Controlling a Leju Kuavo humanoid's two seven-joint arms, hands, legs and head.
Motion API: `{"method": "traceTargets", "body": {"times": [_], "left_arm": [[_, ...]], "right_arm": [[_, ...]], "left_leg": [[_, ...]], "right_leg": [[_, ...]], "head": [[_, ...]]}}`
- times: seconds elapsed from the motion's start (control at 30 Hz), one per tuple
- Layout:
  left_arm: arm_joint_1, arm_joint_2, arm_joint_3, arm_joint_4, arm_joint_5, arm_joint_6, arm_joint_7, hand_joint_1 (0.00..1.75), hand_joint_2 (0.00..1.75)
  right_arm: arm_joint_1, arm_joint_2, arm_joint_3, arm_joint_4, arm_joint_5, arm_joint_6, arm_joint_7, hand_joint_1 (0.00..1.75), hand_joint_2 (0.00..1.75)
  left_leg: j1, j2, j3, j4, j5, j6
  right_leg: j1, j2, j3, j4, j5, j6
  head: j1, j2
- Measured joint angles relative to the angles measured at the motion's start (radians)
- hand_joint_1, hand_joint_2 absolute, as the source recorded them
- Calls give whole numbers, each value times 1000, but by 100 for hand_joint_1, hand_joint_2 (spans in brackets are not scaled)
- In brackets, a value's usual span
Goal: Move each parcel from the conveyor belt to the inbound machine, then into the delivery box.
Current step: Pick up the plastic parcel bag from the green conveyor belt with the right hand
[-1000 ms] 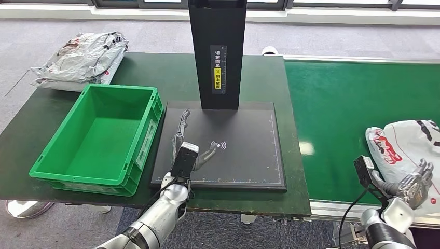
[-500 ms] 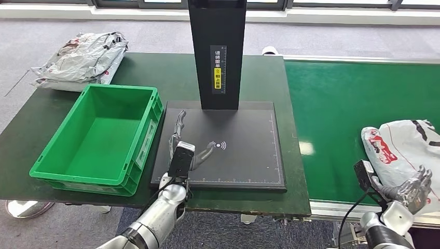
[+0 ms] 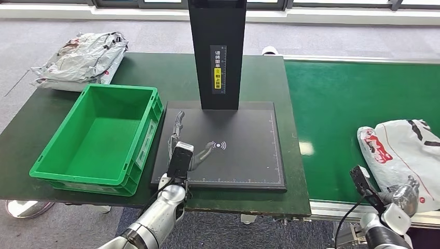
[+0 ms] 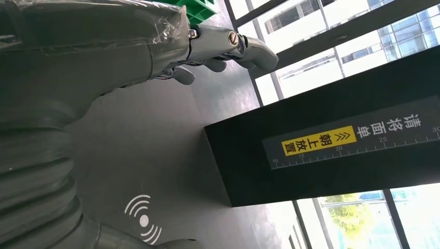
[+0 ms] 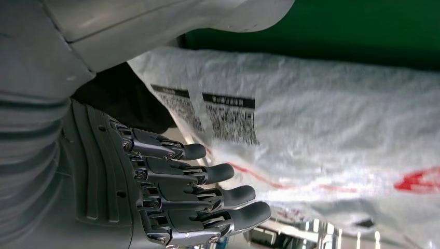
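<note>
My right hand sits low at the near edge of the conveyor belt, just beside the near end of the white parcel. From my wrist I see its fingers stretched out and a little apart, holding nothing, with the parcel's crinkled skin and its barcode label close in front of them; whether the fingertips touch the bag I cannot tell. The parcel lies flat on the green belt, toward its right side, red print showing on the end that faces the machine. My left hand rests spread over the dark plate of the inbound machine, fingers apart and empty, near the white wave mark. Behind it rises the machine's black column with a yellow label and a ruled scale. Left of the plate, touching its edge, stands the green delivery box on the dark green table. At the table's far left corner lies a heap of grey mail bags, just behind the box.
</note>
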Motion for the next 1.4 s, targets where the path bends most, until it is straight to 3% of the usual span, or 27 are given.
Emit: {"method": "traceTargets", "body": {"times": [0.2, 0.23, 0.33, 0.37, 0.6, 0.97, 1.07, 1.2, 1.3, 1.4], "left_arm": [[1, 4, 5, 0, 0, -1, 0, 0, 175], [2, 4, 6, 0, 0, -2, 0, 0, 175], [2, 4, 10, 0, 0, -3, 0, 0, 175], [2, 4, 10, 0, 0, -3, 0, 0, 175], [5, 4, 17, -2, 3, -4, 0, 0, 175], [19, 4, 28, -18, 4, -5, 0, 0, 175], [23, 4, 36, -24, 1, -3, 0, 0, 175], [30, 6, 54, -38, -10, 8, 0, 0, 175], [35, 6, 66, -46, -16, 16, 0, 0, 175], [36, 6, 75, -49, -17, 18, 0, 0, 175]], "right_arm": [[-2, -22, 0, 1, 12, 123, 33, 0, 175], [-2, -27, 0, 1, 19, 132, 43, 7, 175], [-3, -38, 1, 1, 37, 151, 68, 138, 175], [-3, -42, 2, 1, 42, 158, 75, 175, 175], [-5, -57, 13, 1, 48, 206, 97, 175, 175], [-24, -59, 40, 0, 26, 134, 76, 175, 175], [-33, -49, 56, -14, -26, 37, 3, 175, 175], [-49, 2, 77, -90, -164, -97, -159, 175, 175], [-55, 45, 117, -179, -288, -122, -245, 175, 175], [-58, 76, 159, -250, -339, -125, -276, 175, 175]], "left_leg": [[0, -1, 0, 0, 0, 0], [0, -1, 0, 0, 0, 0], [0, -1, 0, 0, 0, 0], [0, -1, 0, 0, 0, 0], [0, -1, 0, 0, 0, 0], [0, -1, -1, 0, 0, 0], [0, -1, -5, 0, 0, 0], [0, 0, -3, 0, 0, 0], [0, -1, -1, 0, 2, -1], [0, -2, -1, 0, 2, -1]], "right_leg": [[0, -1, 0, 0, 0, 0], [0, -1, 0, 0, 0, 0], [0, -1, 0, 0, 0, 0], [0, -1, 0, 0, 0, 0], [0, -1, 0, 0, 0, 0], [0, -1, 1, 0, 0, 0], [0, -2, 1, 0, 0, 0], [0, -1, 0, 0, 0, 0], [1, -1, 0, 1, 0, 0], [1, -1, 0, 1, 0, 0]], "head": [[0, 0], [0, 0], [0, 0], [0, 0], [0, 0], [0, 0], [0, 0], [0, 0], [0, 0], [0, 0]]}}
